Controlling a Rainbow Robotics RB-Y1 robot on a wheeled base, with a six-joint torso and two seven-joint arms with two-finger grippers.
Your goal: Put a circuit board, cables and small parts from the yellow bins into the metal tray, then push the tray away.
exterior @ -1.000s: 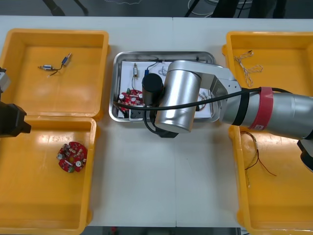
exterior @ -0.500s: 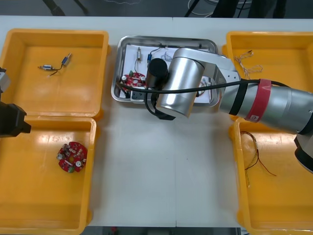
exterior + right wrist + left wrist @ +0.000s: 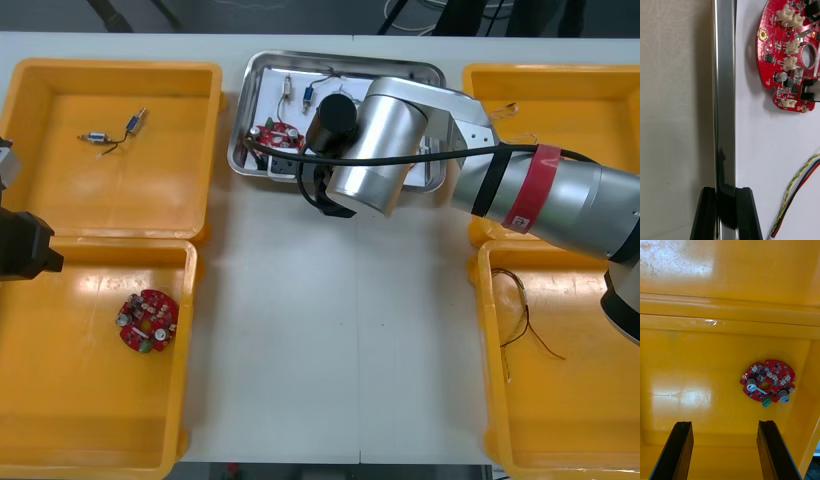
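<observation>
At the tray's near rim (image 3: 724, 93), our right gripper (image 3: 726, 192) pinches the metal lip, one finger on the table side and one inside over the white floor. Just beyond the inner finger lies a red and yellow cable (image 3: 797, 195). Farther along the rim a board (image 3: 790, 56) rests flat on the white, close to the lip but apart from it.

From above, the tray (image 3: 340, 58) sits by the middle of the table's (image 3: 330, 350) far edge, between the far bins (image 3: 110, 66), with small parts (image 3: 289, 90) toward its far-left corner.

Our left gripper (image 3: 724, 442) hangs spread over the near-left bin (image 3: 60, 440), above a second board (image 3: 768, 384) on its floor.

We judge the loading done and the last step in hand: pushing the tray away. With little table left beyond the far rim, the next move calls for a short, straight shove. Then we spread the fingers and lift clear without dragging the lip or catching the cable.
</observation>
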